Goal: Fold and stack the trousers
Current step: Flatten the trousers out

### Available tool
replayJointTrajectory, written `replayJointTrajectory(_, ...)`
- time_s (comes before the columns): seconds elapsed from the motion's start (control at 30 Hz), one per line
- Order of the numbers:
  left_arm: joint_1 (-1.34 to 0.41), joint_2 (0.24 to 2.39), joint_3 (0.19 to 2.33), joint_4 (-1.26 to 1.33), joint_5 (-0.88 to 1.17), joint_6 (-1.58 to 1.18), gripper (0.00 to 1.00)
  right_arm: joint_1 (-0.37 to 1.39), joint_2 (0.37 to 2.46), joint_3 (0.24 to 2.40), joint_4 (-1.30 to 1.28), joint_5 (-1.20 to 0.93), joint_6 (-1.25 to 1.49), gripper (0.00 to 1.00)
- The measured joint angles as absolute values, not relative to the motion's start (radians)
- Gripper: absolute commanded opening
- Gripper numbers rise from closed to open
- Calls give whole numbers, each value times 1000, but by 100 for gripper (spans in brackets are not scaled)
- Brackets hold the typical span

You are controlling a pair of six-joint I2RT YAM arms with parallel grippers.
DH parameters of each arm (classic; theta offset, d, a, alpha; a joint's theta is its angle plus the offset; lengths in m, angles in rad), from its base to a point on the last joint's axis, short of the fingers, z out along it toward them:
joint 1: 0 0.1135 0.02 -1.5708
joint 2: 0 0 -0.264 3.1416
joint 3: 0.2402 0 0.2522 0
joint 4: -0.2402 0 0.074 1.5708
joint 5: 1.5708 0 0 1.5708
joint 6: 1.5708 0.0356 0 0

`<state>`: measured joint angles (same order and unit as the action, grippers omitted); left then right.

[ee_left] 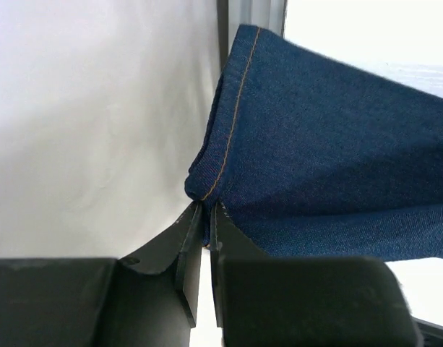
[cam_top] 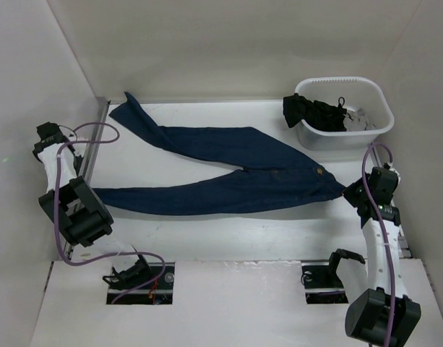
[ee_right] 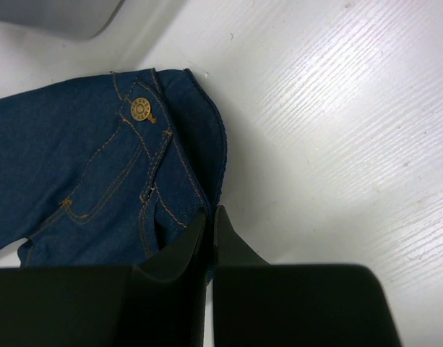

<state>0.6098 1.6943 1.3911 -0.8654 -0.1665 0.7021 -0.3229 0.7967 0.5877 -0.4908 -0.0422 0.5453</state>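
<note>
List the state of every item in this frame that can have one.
trousers: unfolded, partly held up off the table, legs splayed apart.
left tool: shut on the near leg's hem.
right tool: shut on the waistband edge.
tub: upright, holding clothes.
black garments: heaped in the tub, partly hanging over its rim.

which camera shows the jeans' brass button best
Right wrist: the brass button sits large and sharp on the jeans waistband. Top external shows it only as a tiny speck. Left wrist shows just a leg hem, no button.
</note>
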Motion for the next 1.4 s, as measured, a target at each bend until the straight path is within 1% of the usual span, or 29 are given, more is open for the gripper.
replayJointTrajectory(0.13, 514, 1709, 1480, -873, -207, 728, 2, -328, 795, 588, -490, -46, 546, 0)
replayJointTrajectory(0.2, 442, 1769, 1593, -866, -227, 731, 4, -328, 796, 588, -490, -46, 546, 0)
replayJointTrajectory(0.27, 384, 1879, 1737, -851, -245, 729, 6, -328, 801, 588, -487, -46, 546, 0)
replayJointTrajectory(0.33, 330, 2035, 1909, -836, -261, 721, 7, -328, 817, 588, -481, -46, 545, 0)
replayJointTrajectory(0.4, 284, 2212, 2097, -836, -272, 704, 6, -327, 841, 588, -471, -46, 545, 0)
replayJointTrajectory(0.47, 244, 2377, 2269, -847, -281, 682, 2, -327, 864, 588, -460, -44, 545, 0)
replayJointTrajectory(0.53, 205, 2470, 2346, -855, -286, 667, 1, -325, 872, 588, -461, -37, 545, 0)
replayJointTrajectory(0.57, 186, 2479, 2337, -864, -285, 664, 0, -323, 871, 588, -463, -31, 545, 0)
replayJointTrajectory(0.63, 148, 2440, 2239, -871, -283, 663, 0, -318, 864, 588, -463, -20, 545, 0)
replayJointTrajectory(0.7, 121, 2324, 2059, -844, -276, 678, 1, -312, 852, 588, -464, -10, 545, 0)
replayJointTrajectory(0.77, 123, 2137, 1823, -821, -272, 708, 1, -306, 840, 588, -464, -4, 545, 0)
replayJointTrajectory(0.83, 168, 1930, 1612, -822, -273, 748, 1, -305, 834, 588, -463, 1, 545, 0)
replayJointTrajectory(0.9, 258, 1718, 1438, -840, -282, 797, 1, -299, 834, 588, -463, 1, 544, 0)
replayJointTrajectory(1.0, 387, 1496, 1275, -883, -317, 868, 3, -287, 847, 588, -463, 2, 539, 0)
replayJointTrajectory(1.07, 408, 1429, 1224, -937, -329, 907, 4, -274, 859, 588, -463, 2, 535, 0)
replayJointTrajectory(1.17, 368, 1449, 1219, -1006, -302, 937, 7, -255, 868, 588, -462, 4, 530, 0)
replayJointTrajectory(1.23, 329, 1540, 1269, -1044, -274, 935, 8, -247, 874, 588, -462, 5, 527, 0)
replayJointTrajectory(1.33, 275, 1811, 1490, -1091, -224, 885, 10, -238, 883, 588, -460, 8, 528, 0)
replayJointTrajectory(1.37, 260, 1928, 1612, -1110, -207, 852, 11, -232, 886, 588, -458, 12, 528, 0)
replayJointTrajectory(1.4, 247, 2054, 1757, -1126, -190, 810, 15, -226, 888, 588, -457, 14, 528, 0)
